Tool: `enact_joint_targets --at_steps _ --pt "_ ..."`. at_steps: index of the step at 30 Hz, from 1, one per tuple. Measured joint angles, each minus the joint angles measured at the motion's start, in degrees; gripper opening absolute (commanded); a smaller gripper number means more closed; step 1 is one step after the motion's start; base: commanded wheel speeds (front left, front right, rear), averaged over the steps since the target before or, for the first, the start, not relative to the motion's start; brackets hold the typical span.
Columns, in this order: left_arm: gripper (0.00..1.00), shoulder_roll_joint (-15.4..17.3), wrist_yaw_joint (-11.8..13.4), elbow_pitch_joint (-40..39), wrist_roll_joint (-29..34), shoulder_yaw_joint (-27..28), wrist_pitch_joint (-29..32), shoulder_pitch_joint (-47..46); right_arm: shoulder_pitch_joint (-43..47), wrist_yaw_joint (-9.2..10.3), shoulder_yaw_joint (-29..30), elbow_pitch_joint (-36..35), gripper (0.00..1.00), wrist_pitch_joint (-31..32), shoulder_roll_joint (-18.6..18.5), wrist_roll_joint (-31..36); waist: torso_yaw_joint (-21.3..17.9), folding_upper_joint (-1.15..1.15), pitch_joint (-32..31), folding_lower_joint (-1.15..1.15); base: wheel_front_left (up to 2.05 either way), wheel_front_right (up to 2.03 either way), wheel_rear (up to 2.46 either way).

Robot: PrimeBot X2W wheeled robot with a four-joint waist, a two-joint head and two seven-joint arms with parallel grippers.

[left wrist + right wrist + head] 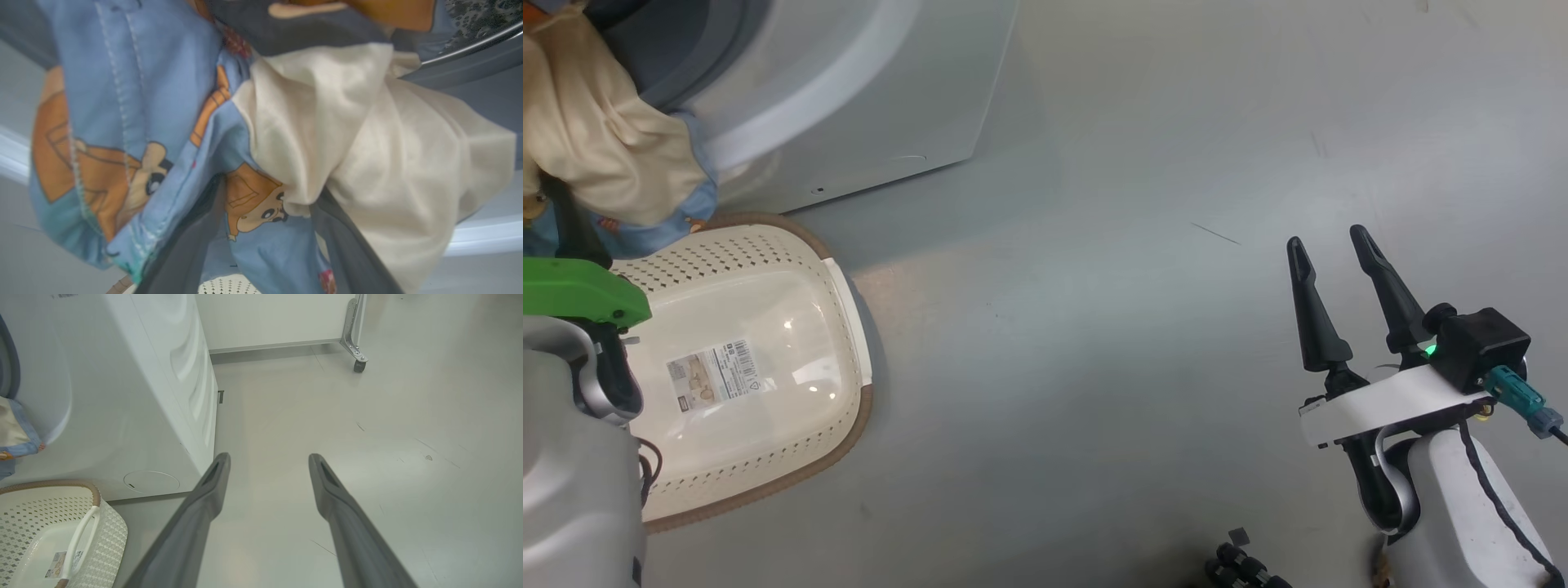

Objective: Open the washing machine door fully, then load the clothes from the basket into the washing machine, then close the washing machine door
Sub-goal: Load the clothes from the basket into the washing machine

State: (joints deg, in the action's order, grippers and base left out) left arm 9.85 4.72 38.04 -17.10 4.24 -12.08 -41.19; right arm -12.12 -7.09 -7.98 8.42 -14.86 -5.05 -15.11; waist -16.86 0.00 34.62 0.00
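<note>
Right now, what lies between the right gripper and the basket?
Nothing but bare floor between right gripper and basket, as the head view shows.

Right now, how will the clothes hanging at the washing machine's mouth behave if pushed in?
The clothes look floppy: they sag in soft folds, so a push would probably crumple them rather than slide them. They seem light, thin fabric bunched loosely. A loose end hangs above the basket, so part may slip back out of the washing machine.
</note>
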Motion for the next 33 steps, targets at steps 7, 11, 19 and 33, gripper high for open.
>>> enact_joint_targets --at_steps 7,11,19,33 --pt "0.65 -0.08 -0.05 1.4 0.01 -0.33 -0.52 -1.79 -0.33 0.0 -0.01 -0.01 1.0 0.0 0.05 0.05 -0.21 0.0 1.14 0.01 0.0 0.0 0.0" --pt "0.37 -0.78 -0.62 1.41 0.03 -0.73 -0.92 -2.08 -0.36 -0.01 0.46 0.08 1.0 0.0 0.11 0.05 0.06 0.0 1.09 0.01 0.0 0.0 0.0" --pt "0.0 -3.02 -2.05 0.65 -0.16 -0.9 -1.16 -1.92 -0.36 -0.01 1.21 0.13 1.0 0.0 0.09 0.05 1.73 0.0 0.41 0.01 0.0 0.0 0.0" --pt "0.0 -5.84 -7.15 -7.31 -1.51 -4.25 -2.15 0.29 -0.35 0.0 0.71 0.63 1.0 0.0 0.1 0.05 4.31 0.0 -1.6 0.0 0.0 0.0 0.0"
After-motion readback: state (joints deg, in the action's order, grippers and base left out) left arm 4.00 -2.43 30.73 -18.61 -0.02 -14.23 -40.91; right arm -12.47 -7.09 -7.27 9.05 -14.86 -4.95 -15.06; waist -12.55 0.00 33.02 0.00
